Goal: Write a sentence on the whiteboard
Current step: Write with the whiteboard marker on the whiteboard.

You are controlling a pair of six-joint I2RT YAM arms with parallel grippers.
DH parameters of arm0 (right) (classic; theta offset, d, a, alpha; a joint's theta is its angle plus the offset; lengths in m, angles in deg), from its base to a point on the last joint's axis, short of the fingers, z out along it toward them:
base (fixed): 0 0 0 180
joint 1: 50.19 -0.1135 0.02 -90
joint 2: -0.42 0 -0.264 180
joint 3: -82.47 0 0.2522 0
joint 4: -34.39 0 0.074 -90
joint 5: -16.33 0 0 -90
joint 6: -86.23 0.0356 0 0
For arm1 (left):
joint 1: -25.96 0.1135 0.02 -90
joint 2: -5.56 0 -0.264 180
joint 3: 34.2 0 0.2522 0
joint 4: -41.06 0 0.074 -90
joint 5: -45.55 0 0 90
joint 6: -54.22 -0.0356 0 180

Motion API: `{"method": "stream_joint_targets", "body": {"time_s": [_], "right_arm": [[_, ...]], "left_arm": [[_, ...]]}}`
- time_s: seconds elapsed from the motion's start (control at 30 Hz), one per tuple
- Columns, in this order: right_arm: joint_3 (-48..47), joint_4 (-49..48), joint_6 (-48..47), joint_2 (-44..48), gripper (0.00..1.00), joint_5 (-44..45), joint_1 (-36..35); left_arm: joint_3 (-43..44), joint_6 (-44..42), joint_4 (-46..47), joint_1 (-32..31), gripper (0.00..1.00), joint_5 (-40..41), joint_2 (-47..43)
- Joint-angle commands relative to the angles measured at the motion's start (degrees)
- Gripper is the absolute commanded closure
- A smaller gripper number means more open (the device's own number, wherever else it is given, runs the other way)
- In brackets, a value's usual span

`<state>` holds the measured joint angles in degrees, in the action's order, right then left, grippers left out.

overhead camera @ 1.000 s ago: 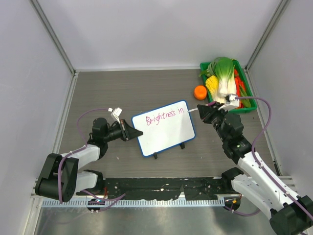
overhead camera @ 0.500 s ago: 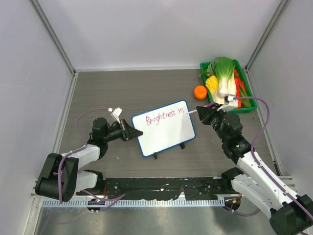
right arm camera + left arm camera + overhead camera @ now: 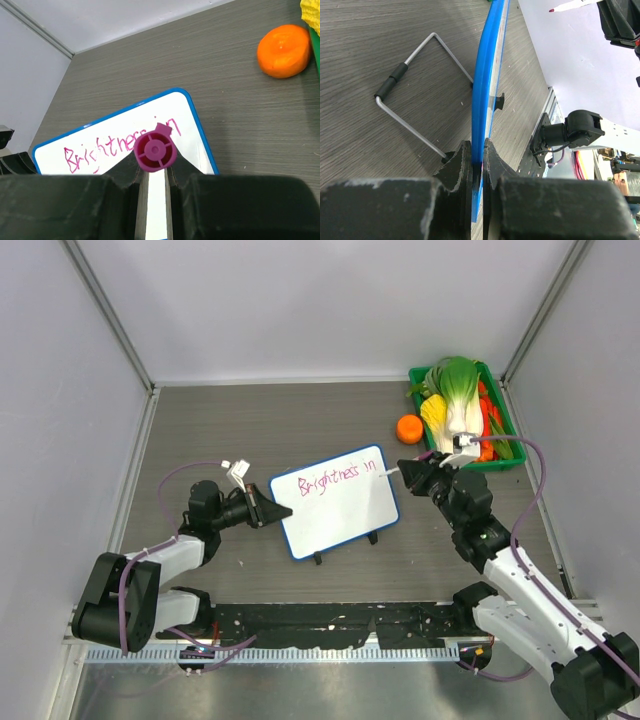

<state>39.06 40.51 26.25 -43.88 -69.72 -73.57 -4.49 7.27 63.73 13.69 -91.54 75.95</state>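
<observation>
The whiteboard (image 3: 340, 515) stands tilted mid-table on its two black feet, with the pink sentence (image 3: 336, 478) reading "Brightness in" along its top. My left gripper (image 3: 274, 511) is shut on the board's left blue edge (image 3: 485, 85); the jaws (image 3: 477, 156) pinch the frame. My right gripper (image 3: 413, 473) is shut on a pink marker (image 3: 155, 150), whose white tip (image 3: 391, 469) is at the board's upper right edge, just past "in". In the right wrist view the marker's end covers part of the sentence (image 3: 97, 150) on the board (image 3: 197, 137).
An orange (image 3: 409, 428) lies just beyond the right gripper. A green bin (image 3: 503, 459) of vegetables, with a bok choy (image 3: 455, 388), stands at the back right. A wire stand (image 3: 415, 75) lies behind the board. Walls close three sides.
My right gripper with the marker has lowered slightly. The text, the board and the left gripper are unchanged.
</observation>
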Motion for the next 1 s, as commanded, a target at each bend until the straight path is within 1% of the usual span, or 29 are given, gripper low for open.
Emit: {"method": "stream_joint_targets", "body": {"time_s": [0.0,0.23,0.5,0.57,0.73,0.87,0.97], "right_arm": [[-1.4,-0.5,-1.5,-0.5,0.99,-0.8,0.2],[-0.3,-1.6,-1.6,-1.1,0.99,-0.5,0.2],[-1.5,-4.1,-1.5,-4.1,0.99,-3.1,0.2],[-1.5,-5.0,-1.4,-4.6,0.99,-6.0,0.0],[-2.3,-6.2,-1.4,-5.1,0.99,-5.7,-1.1],[-3.7,-6.6,-1.5,-6.6,0.99,-4.1,-3.9],[-5.4,-6.3,-3.6,-7.7,0.99,1.1,-9.8]], "left_arm": [[-0.3,-4.4,-3.3,0.1,1.0,4.3,1.4],[-0.8,-4.5,-3.5,0.1,1.0,5.0,0.0],[-0.4,-4.2,-2.8,0.1,1.0,4.4,1.6],[-0.6,-4.2,-2.8,0.1,1.0,4.6,1.2],[-0.6,-4.3,-2.9,0.1,1.0,4.8,1.2],[-0.5,-4.2,-2.9,0.1,1.0,4.6,1.4],[-0.6,-4.2,-2.9,0.1,1.0,4.7,1.2]]}}
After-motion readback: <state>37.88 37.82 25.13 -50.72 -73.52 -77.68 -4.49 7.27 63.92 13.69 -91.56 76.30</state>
